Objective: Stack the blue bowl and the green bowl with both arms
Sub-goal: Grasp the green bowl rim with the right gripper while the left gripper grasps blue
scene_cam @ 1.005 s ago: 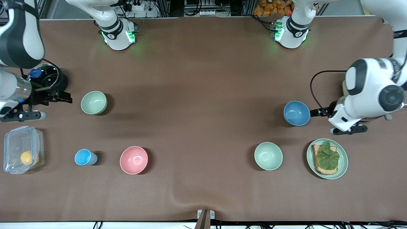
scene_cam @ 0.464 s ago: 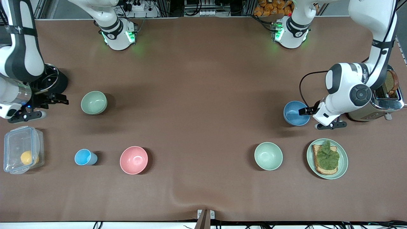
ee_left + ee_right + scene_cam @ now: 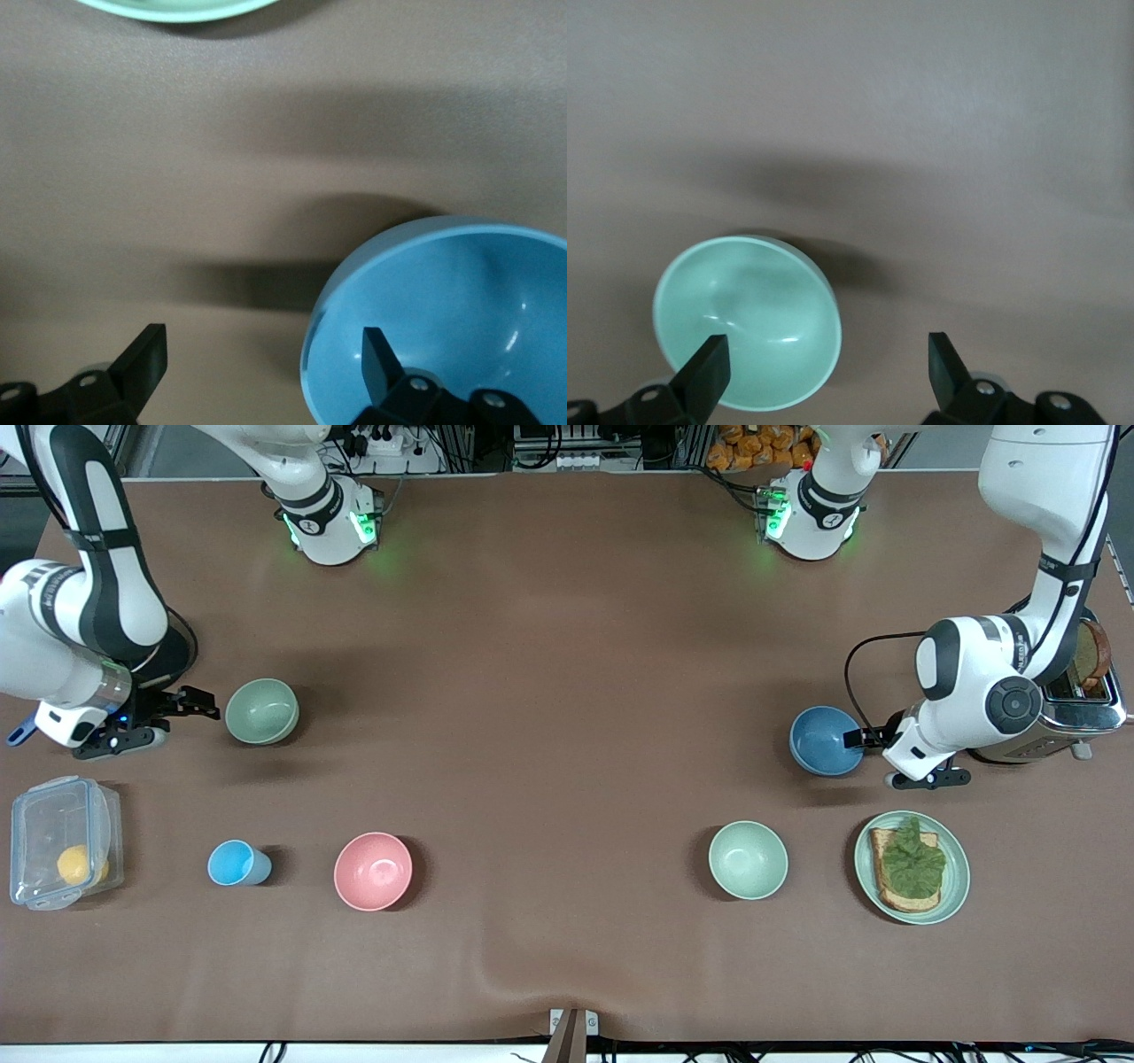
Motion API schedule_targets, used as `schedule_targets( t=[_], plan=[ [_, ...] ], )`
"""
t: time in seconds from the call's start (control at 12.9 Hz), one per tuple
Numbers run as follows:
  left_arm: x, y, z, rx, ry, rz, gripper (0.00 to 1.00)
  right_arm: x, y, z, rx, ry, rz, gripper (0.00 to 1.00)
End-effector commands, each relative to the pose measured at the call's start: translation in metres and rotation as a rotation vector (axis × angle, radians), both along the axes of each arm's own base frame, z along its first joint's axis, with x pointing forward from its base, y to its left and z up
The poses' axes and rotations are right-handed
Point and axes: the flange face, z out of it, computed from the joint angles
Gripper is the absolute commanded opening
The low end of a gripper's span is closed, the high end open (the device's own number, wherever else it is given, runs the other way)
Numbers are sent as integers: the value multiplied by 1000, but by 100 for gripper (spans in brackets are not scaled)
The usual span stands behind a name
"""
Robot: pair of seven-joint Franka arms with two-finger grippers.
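Observation:
The blue bowl (image 3: 824, 740) stands toward the left arm's end of the table. My left gripper (image 3: 864, 737) is open at its rim. In the left wrist view one fingertip (image 3: 381, 359) is inside the blue bowl (image 3: 461, 310) and the other is outside over the cloth, with the left gripper (image 3: 263, 363) straddling the rim. The sage-green bowl (image 3: 261, 710) stands toward the right arm's end. My right gripper (image 3: 197, 705) is open just beside it. In the right wrist view the right gripper (image 3: 828, 367) hangs above the green bowl (image 3: 749, 319), one fingertip (image 3: 709, 367) over its edge.
A mint-green twin bowl (image 3: 748, 859) and a pale green plate (image 3: 957, 868) with toast and lettuce lie nearer the camera than the blue bowl. A pink bowl (image 3: 373, 871), a light-blue cup (image 3: 237, 863) and a clear box (image 3: 62, 853) lie nearer than the green bowl. A toaster (image 3: 1081, 700) stands by the left arm.
My right gripper has moved toward the green bowl and now sits just beside it. My left gripper has moved in from beside the blue bowl to its rim.

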Motion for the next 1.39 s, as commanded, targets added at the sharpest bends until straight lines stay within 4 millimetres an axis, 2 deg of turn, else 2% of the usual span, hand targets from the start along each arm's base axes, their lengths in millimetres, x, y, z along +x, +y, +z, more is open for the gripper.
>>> schedule_targets(
  t=[0.0,0.15,0.23,0.39,0.62,0.77,0.93,1.0,1.08,1.16,1.31],
  plan=[
    [4,-6,0,-14,-9,-9,82,-9,-12,-17,26,-4,-29,94],
    [4,-11,-3,-12,-3,1,60,-15,-10,-36,45,5,-57,81],
    [3,-12,-4,-9,-1,14,45,-18,-9,-44,38,-14,-66,78],
    [3,-13,-3,-1,0,50,0,-24,-9,-62,30,-14,-71,75],
    [4,-17,-1,-3,-3,54,0,-25,-8,-65,32,-8,-71,69],
    [5,-19,4,-28,-9,95,0,-25,-6,-69,34,1,-67,57],
    [7,-21,8,-38,-17,110,0,-28,-5,-75,34,8,-68,54],
    [10,-21,14,-39,-27,109,0,-28,-4,-77,33,8,-66,49],
    [14,-22,18,-40,-32,108,0,-29,-4,-79,34,11,-66,40],
    [17,-23,22,-41,-33,106,0,-29,-5,-79,36,12,-72,38],
    [20,-24,25,-40,-32,110,0,-30,-3,-82,46,15,-83,22]
  ],
)
